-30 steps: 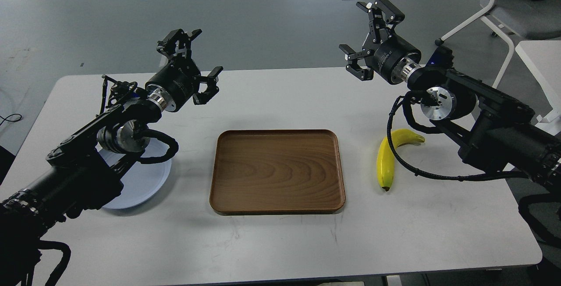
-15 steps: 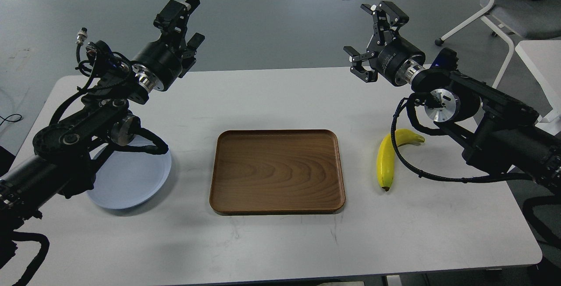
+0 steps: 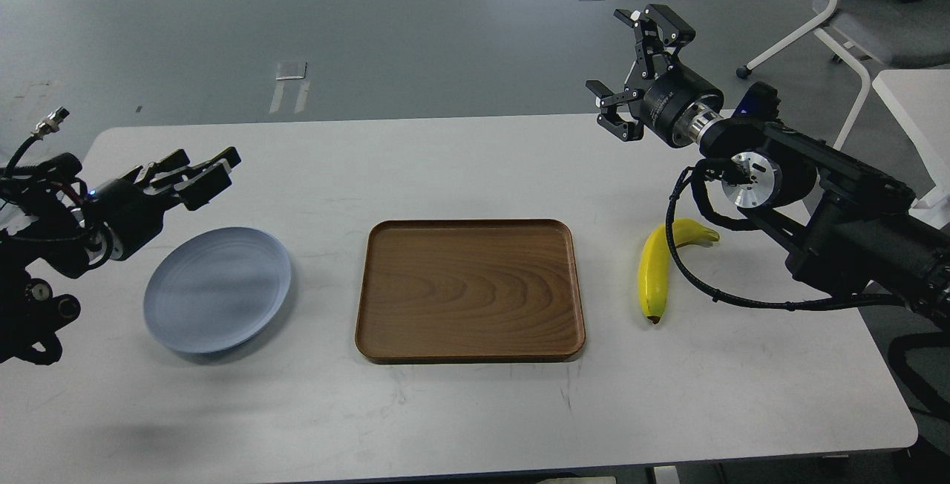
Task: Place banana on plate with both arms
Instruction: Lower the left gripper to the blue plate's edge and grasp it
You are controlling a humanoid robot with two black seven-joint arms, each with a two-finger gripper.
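Observation:
The yellow banana lies on the white table, right of the wooden tray, partly under my right arm's black cable. The pale blue-grey plate lies empty at the left, fully in sight. My left gripper hovers low just beyond the plate's far-left rim, pointing right; its fingers look slightly apart and it holds nothing. My right gripper is wide open and empty. It is raised over the table's far edge, behind and above the banana.
A rectangular brown wooden tray lies empty mid-table between plate and banana. A white chair and another white table's corner stand at the back right. The table's front edge runs close along the bottom of the view.
My left arm has swung to the left, off the plate, so its gripper is now by the plate's far rim. The right gripper drifted slightly right. Banana and plate have not moved.

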